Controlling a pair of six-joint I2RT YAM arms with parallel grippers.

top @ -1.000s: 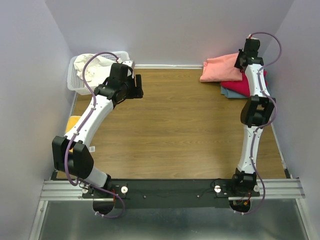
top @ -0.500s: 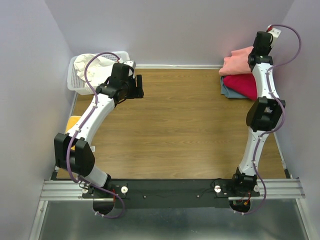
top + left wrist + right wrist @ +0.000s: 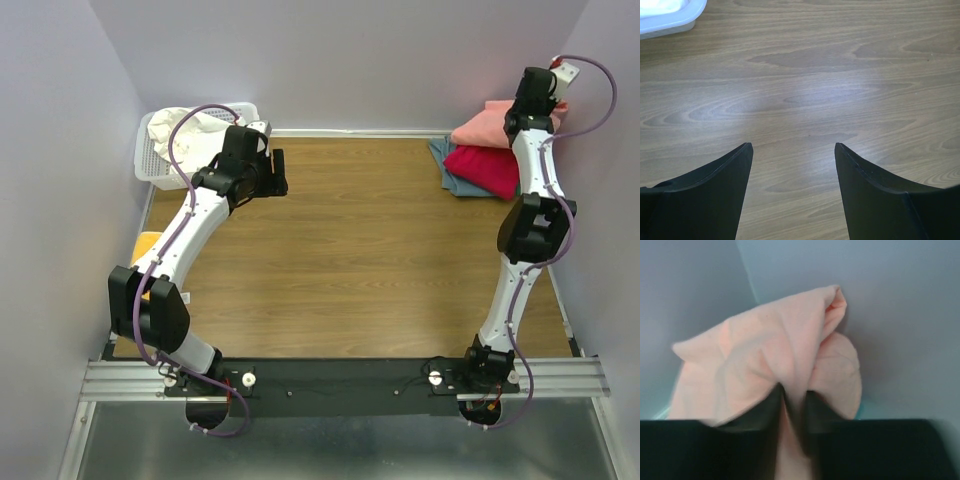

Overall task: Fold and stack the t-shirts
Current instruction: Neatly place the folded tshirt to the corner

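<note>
My right gripper (image 3: pixel 528 112) is starting to open on the folded salmon-pink t-shirt (image 3: pixel 485 125) and holds it lifted at the far right corner, against the wall. In the right wrist view the pink cloth (image 3: pixel 770 355) bunches between my slightly open fingers (image 3: pixel 765 407). Below it the crimson-red t-shirt (image 3: pixel 488 168) lies on the grey-blue t-shirt (image 3: pixel 450 172) on the table. The white t-shirt (image 3: pixel 190 135) sits crumpled in the basket at the far left. My left gripper (image 3: pixel 278 172) is open and empty above bare wood; its fingers (image 3: pixel 715 185) show in the left wrist view.
The white lattice basket (image 3: pixel 150 172) stands in the far left corner; its rim shows in the left wrist view (image 3: pixel 675 22). A yellow object (image 3: pixel 147 245) lies at the left table edge. Walls enclose the table on three sides.
My right gripper has carried the salmon-pink shirt rightward and up, from lying over the red shirt to the far right corner. The red and grey-blue shirts are still partly covered. The left arm barely moved.
</note>
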